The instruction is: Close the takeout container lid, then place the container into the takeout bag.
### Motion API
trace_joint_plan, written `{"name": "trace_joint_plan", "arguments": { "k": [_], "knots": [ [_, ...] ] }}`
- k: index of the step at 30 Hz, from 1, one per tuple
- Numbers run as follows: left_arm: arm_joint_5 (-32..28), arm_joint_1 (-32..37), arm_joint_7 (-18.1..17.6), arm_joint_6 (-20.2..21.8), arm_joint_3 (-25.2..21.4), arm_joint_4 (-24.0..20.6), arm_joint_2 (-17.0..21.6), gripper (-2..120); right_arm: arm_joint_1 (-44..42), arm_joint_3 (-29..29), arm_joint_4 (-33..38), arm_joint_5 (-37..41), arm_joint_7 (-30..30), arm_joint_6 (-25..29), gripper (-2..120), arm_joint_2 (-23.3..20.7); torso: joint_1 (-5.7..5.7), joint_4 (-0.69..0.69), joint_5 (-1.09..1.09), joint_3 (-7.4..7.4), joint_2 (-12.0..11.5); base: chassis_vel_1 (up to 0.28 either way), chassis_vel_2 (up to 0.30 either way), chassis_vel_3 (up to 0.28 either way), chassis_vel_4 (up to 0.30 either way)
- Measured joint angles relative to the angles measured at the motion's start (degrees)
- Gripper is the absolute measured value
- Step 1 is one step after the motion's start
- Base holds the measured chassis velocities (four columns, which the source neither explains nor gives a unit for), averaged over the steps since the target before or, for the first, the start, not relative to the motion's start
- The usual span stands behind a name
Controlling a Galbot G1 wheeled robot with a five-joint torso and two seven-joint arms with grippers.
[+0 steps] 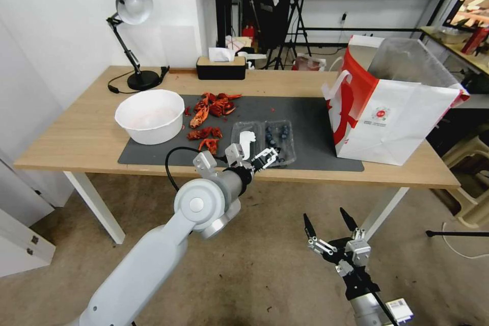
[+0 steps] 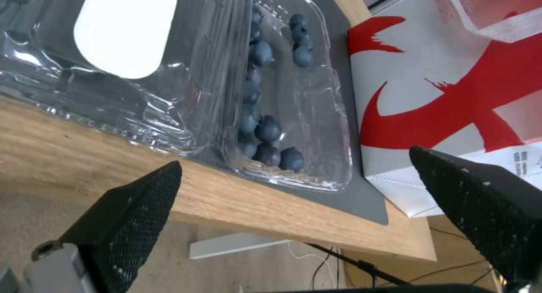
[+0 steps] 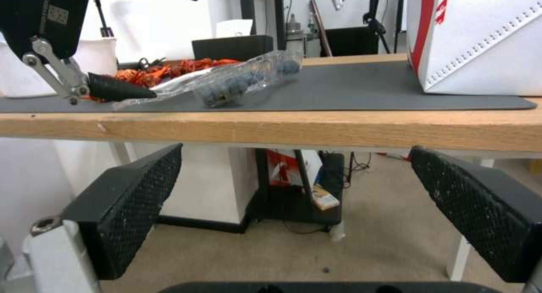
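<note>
The takeout container [image 1: 279,141] lies open on the dark mat near the table's front edge, with blueberries [image 2: 266,128] in its right half. Its lid [image 1: 247,140], clear with a white oblong label [image 2: 124,39], lies flat to the left of that half. My left gripper [image 1: 268,155] is open at the container's front edge, its jaws wide apart just off the table edge [image 2: 294,156]. In the right wrist view one left fingertip [image 3: 121,89] sits close to the lid's rim [image 3: 169,87]. The takeout bag [image 1: 392,107] stands open to the right. My right gripper [image 1: 328,226] hangs open below table height.
A round white bowl [image 1: 150,114] and red crayfish shells [image 1: 209,112] sit left of the container on the dark mat [image 1: 305,112]. A desk lamp [image 1: 133,20] and a tissue box [image 1: 221,67] stand at the back. Bare mat separates container and bag.
</note>
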Motion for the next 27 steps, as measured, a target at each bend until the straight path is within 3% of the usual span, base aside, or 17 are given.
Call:
{"name": "trace_joint_plan", "arguments": {
  "k": [27],
  "knots": [
    [2.0,-0.3,-1.4,-0.4,-0.2,3.3,-1.9,100,-0.3,-0.5,-0.9,-0.1,-0.1,1.3,100,0.2,0.0,0.0,0.0,-0.01,0.0,0.0,0.0,0.0,0.0]
  ]
}}
